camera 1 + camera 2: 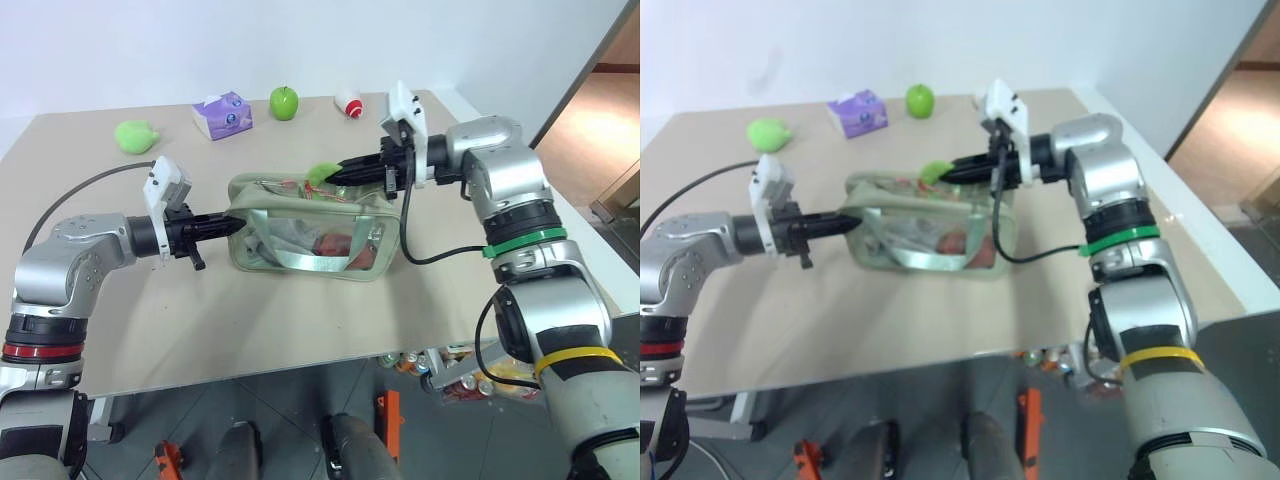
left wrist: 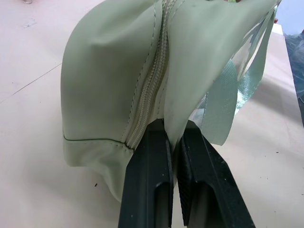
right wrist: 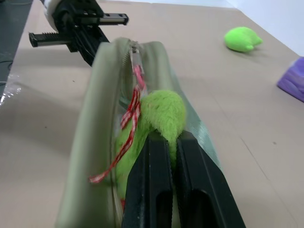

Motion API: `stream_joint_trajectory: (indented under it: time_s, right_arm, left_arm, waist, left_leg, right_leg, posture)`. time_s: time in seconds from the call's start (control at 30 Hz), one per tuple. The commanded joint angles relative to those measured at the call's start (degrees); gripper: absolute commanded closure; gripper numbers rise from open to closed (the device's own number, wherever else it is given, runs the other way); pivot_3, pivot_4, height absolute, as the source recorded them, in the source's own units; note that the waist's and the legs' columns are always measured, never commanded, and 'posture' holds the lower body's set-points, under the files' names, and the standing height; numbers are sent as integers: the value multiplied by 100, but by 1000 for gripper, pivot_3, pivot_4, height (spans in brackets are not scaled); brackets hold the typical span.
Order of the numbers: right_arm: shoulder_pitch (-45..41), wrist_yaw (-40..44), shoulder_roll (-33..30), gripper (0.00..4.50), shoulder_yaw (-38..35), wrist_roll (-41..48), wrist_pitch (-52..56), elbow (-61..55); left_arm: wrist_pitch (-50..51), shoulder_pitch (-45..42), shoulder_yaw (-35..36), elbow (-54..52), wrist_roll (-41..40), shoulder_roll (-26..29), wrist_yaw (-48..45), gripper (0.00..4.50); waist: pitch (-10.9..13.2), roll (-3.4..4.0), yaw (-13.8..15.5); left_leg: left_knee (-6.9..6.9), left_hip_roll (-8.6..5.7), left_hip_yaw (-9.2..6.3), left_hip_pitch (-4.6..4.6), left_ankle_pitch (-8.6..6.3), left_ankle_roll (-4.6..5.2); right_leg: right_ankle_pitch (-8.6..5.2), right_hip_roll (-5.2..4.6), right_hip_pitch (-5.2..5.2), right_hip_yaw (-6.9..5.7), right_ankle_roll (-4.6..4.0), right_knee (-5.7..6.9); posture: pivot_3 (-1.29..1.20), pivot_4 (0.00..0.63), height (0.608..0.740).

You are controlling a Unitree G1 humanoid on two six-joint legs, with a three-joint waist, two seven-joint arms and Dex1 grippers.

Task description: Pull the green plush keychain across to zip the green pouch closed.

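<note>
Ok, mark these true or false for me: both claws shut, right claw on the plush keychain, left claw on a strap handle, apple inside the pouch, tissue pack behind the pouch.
1. Both claws are shut. True: the left claw and the right claw are both closed.
2. The right claw grips the green plush keychain. True.
3. The left claw holds a strap handle. False: it pinches the end fabric of the green pouch.
4. The apple is inside the pouch. False: it stands on the table behind it.
5. The purple tissue pack sits behind the pouch. True.
</note>
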Motion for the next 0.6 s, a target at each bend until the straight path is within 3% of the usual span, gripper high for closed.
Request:
stream_joint_trajectory:
  time_s: [0.03, 0.43, 0.6]
  right_arm:
    - [-465, 31, -318, 4472, -419, 151, 79, 45]
    - [-442, 295, -1353, 4472, -606, 108, -165, -19]
    - [428, 724, -2135, 4472, -425, -152, -656, -552]
  left_arm:
    - [9, -16, 37, -73, -26, 25, -16, 4500]
    - [-37, -117, -50, 61, 17, -41, -70, 4500]
    - [-34, -128, -60, 66, 16, -46, -86, 4500]
  waist:
    - [0, 0, 0]
    - [0, 0, 11]
    - [-1, -1, 36]
  left_leg:
    - [0, 0, 0, 0, 0, 0]
    - [-1, -1, 3, 1, 0, 0]
    - [0, -3, 3, 0, 0, 0]
  right_leg:
    - [0, 0, 0, 0, 0, 0]
    - [-11, -2, 0, 2, -16, -2]
    - [-12, -4, 1, 2, -17, -2]
  posture:
    - [0, 150, 740]
    - [0, 150, 740]
    - [0, 150, 740]
